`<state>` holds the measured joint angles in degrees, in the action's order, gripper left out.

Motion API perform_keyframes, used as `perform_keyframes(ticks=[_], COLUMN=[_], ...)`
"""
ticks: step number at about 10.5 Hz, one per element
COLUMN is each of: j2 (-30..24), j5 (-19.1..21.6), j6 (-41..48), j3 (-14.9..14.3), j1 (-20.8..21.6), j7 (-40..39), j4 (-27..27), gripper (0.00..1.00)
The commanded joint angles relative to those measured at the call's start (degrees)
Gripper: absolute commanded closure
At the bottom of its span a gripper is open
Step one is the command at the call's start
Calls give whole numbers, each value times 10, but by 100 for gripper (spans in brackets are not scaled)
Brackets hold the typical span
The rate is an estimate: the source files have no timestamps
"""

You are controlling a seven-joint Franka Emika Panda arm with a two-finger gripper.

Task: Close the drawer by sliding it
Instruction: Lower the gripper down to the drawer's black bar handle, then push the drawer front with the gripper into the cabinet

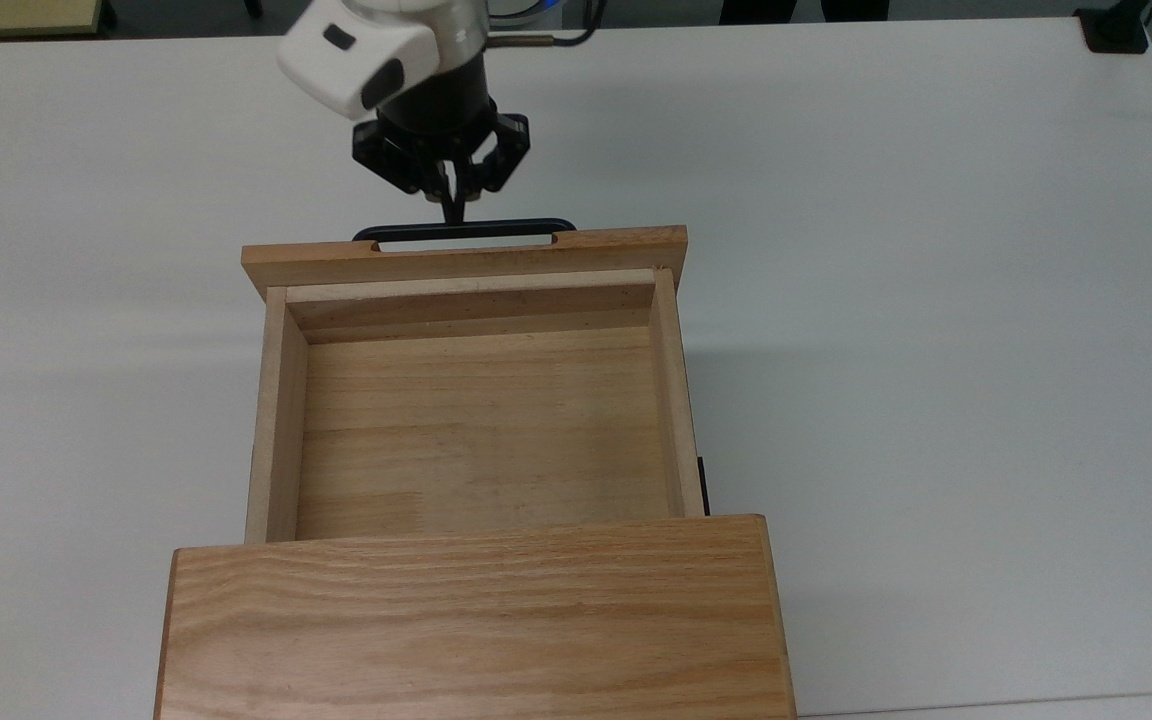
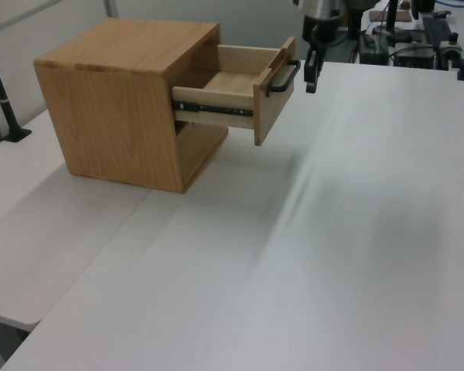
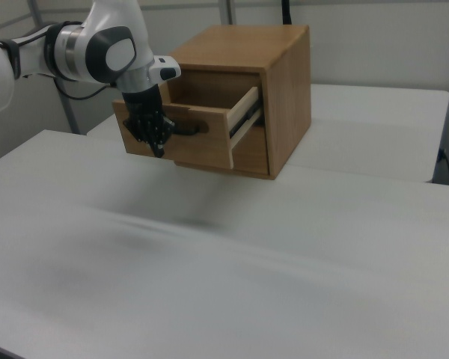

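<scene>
In the top view, the oak-grained cabinet (image 1: 471,615) sits nearest the lower edge, resting on the white bench (image 1: 936,300). The drawer (image 1: 476,420) stands pulled well out of the cabinet toward the top view's upper side, its inside bare wood, its wider front panel (image 1: 466,255) at the far end. In the left view the drawer (image 2: 236,85) hangs clear above the bench surface, carried on a dark slide rail (image 2: 213,110) along its side. The thin black bar handle (image 1: 464,229) runs across the outer face of the front panel. Just beyond the handle is the gripper (image 1: 453,208), pointing down, its fingers drawn together to a narrow tip and holding nothing; the tip lies at or just beside the bar, near its middle, and contact cannot be judged. In the right view the gripper (image 3: 158,148) hangs in front of the drawer's panel at the handle's height. Behind it the white and black arm (image 1: 386,45) reaches back toward the far edge of the bench.
</scene>
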<state>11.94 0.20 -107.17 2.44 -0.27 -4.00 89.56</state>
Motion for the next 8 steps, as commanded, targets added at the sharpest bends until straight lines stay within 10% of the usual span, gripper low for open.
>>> perform_keyframes(ticks=[1, 8], j2=[57, 93], j5=[11, 7], j6=[-12, -226], j3=[-4, -9], j1=[27, 27], j7=[8, 83], j4=[-57, -65], gripper=[100, 100])
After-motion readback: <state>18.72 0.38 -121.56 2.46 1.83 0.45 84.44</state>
